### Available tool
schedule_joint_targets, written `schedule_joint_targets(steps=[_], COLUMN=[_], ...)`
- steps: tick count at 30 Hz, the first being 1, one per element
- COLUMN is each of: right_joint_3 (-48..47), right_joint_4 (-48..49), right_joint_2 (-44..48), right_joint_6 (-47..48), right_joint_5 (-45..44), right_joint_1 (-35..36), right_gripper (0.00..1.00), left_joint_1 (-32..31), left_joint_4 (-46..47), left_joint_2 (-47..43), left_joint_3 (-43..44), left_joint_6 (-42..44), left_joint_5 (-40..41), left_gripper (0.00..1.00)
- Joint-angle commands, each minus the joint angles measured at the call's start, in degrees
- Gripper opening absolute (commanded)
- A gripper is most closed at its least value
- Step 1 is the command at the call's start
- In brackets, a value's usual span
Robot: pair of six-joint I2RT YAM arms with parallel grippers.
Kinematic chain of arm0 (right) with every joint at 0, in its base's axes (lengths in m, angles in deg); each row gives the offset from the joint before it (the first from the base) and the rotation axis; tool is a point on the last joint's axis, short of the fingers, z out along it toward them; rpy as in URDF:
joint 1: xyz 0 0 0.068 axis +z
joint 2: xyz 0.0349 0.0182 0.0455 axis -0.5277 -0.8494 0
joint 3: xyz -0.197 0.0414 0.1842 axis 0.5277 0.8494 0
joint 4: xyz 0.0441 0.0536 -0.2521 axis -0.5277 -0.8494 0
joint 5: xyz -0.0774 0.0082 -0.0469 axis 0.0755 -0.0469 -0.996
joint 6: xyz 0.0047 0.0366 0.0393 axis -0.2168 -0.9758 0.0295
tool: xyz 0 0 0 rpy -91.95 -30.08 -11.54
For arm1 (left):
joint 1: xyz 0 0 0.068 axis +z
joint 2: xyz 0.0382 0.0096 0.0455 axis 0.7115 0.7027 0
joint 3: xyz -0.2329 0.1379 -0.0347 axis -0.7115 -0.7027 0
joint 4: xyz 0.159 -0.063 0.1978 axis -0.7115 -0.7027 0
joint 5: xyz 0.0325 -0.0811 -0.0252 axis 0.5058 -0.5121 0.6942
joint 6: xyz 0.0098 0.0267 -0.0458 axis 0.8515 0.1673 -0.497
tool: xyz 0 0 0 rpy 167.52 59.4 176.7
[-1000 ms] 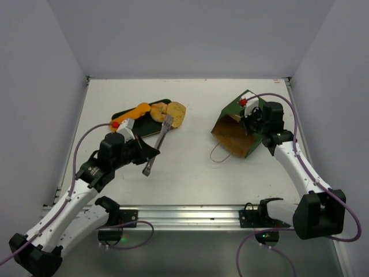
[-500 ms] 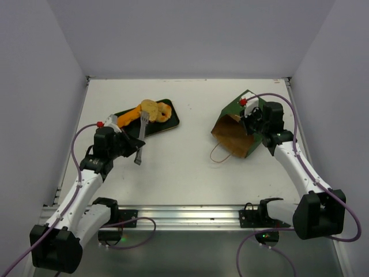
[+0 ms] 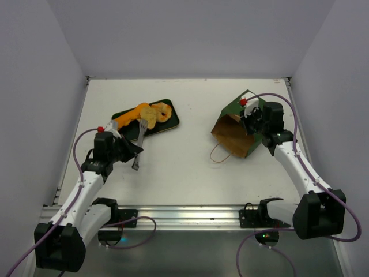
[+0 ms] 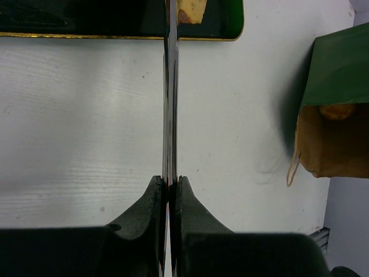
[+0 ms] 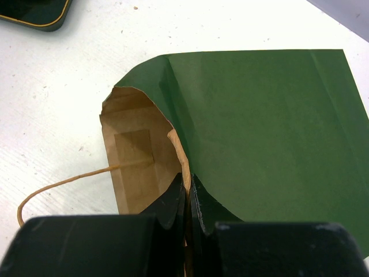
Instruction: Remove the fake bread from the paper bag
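Orange and golden fake bread (image 3: 147,113) is seen from above on a dark green tray (image 3: 174,121), with the paper bag (image 3: 236,137) laid on its side well apart. At the left wrist, metal tongs (image 4: 171,115) are clamped by the left gripper (image 4: 171,186). At the right wrist, the bag's rim is pinched by the right gripper (image 5: 187,193).

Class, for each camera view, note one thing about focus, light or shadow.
Top external: soft, even light, no hard shadows. Left wrist: left gripper near-black, the tongs glint, the paper bag shadows the table. Right wrist: right gripper dark and soft, green paper sharp.
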Motion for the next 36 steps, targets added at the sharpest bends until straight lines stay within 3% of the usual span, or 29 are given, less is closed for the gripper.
schedule_joint_targets(steps=[1,6,11,14,36], right_joint_3=[0.0,0.0,0.0,0.0,0.0], right_joint_4=[1.6,1.5,1.5,1.5,1.4], right_joint_2=[1.1,1.1,1.2,1.2,1.1], right_joint_6=[-0.6,-0.5,-0.5,-0.5,-0.5], right_joint_5=[0.5,0.5,0.6,0.7,0.9], right_joint_1=[-0.4,-0.3,-0.4,-0.3,-0.3], right_gripper=[0.00,0.00,0.00,0.00,0.00], left_joint_1=[0.6,0.7,0.7,0.7,0.8], left_joint_4=[2.5,1.7,0.3,-0.4,-7.7], left_joint_2=[-1.0,-0.7,-1.5,-1.9,-5.3], left_joint_3=[-0.7,-0.7,-0.3,-0.2,5.0], left_joint_6=[2.5,2.7,3.0,3.2,4.4], left_joint_5=[-1.7,-1.2,-0.3,0.2,5.6], left_gripper=[0.02,0.10,0.31,0.38,0.45])
